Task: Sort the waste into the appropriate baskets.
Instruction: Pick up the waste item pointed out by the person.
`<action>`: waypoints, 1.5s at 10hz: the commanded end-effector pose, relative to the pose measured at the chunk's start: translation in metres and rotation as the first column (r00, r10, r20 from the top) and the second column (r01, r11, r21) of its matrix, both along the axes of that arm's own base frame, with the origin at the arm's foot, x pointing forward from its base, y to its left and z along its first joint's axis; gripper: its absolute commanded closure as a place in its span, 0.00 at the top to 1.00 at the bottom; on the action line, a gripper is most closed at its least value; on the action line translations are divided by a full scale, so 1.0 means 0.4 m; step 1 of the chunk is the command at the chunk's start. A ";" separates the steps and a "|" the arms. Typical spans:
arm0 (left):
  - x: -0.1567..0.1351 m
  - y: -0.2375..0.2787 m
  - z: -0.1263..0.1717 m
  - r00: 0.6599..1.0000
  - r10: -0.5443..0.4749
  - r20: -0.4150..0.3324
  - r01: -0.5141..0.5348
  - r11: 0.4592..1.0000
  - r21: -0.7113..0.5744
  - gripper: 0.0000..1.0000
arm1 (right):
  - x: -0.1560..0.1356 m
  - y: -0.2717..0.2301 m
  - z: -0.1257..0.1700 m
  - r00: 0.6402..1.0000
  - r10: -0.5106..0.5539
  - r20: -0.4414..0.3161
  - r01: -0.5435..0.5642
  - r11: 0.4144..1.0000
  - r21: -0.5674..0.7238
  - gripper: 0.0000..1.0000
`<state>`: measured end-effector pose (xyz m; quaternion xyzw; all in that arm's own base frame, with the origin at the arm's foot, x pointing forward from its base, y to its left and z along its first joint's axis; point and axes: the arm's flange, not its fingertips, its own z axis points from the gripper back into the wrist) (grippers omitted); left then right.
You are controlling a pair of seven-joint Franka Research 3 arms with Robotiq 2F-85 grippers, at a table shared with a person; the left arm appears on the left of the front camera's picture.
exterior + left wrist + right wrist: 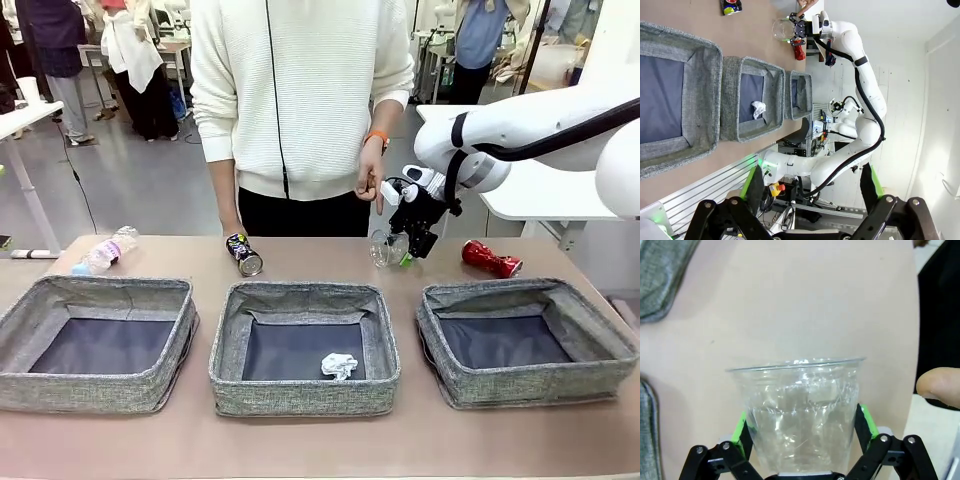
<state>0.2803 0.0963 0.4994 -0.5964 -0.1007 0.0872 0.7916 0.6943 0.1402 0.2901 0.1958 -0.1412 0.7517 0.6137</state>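
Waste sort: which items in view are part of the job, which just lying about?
Job: clear plastic cup, crushed red can, dark printed can, bottle, paper ball, left basket, middle basket, right basket.
Lying about: white table behind, white cup far left.

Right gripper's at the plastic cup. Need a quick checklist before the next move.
1. Cup seating: ok. The clear plastic cup sits between the fingers of the right gripper, a green pad at each side.
2. Firm grip: cannot tell. Jaws stand wide; contact with the cup wall is unclear.
3. Clearance from the person's hand: not ok. A fingertip hangs close beside the cup.
4. Drop spots: ok. The right basket lies nearest; the middle basket holds a paper ball.
5. The left gripper: ok. Open, holding nothing, back from the baskets.
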 end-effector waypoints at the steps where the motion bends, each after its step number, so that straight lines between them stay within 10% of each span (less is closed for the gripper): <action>1: -0.002 -0.003 0.003 1.000 -0.003 0.026 0.004 1.000 -0.013 1.00 | 0.013 0.003 0.007 0.997 0.030 -0.070 -0.031 0.999 -0.022 1.00; 4: -0.002 -0.003 0.003 1.000 -0.003 0.026 0.004 1.000 -0.013 1.00 | 0.005 -0.006 0.007 0.991 0.064 -0.116 -0.068 0.997 -0.030 0.62; 5: -0.002 -0.003 0.003 1.000 -0.003 0.026 0.004 1.000 -0.013 1.00 | 0.001 -0.013 0.011 0.989 0.071 -0.130 -0.076 0.997 -0.033 0.79; 6: -0.002 -0.003 0.003 1.000 -0.003 0.026 0.004 1.000 -0.013 1.00 | -0.001 -0.021 0.015 0.989 0.070 -0.132 -0.075 0.997 -0.035 0.42; 7: -0.002 -0.003 0.003 1.000 -0.003 0.026 0.004 1.000 -0.013 1.00 | -0.003 -0.029 0.018 0.989 0.068 -0.133 -0.074 0.997 -0.036 0.60; 8: -0.002 -0.003 0.003 1.000 -0.003 0.026 0.004 1.000 -0.013 1.00 | -0.007 -0.037 0.022 0.988 0.064 -0.137 -0.070 0.997 -0.040 0.23; 9: -0.002 -0.003 0.003 1.000 -0.003 0.026 0.004 1.000 -0.013 1.00 | -0.011 -0.048 0.028 0.989 0.056 -0.136 -0.061 0.997 -0.037 0.41; 10: -0.002 -0.003 0.003 1.000 -0.003 0.026 0.004 1.000 -0.013 1.00 | -0.014 -0.062 0.040 0.995 0.023 -0.098 -0.025 0.999 -0.027 0.04; 15: -0.002 -0.003 0.003 1.000 -0.003 0.026 0.004 1.000 -0.013 1.00 | -0.065 -0.103 0.132 0.986 -0.040 -0.163 0.036 0.999 -0.024 0.04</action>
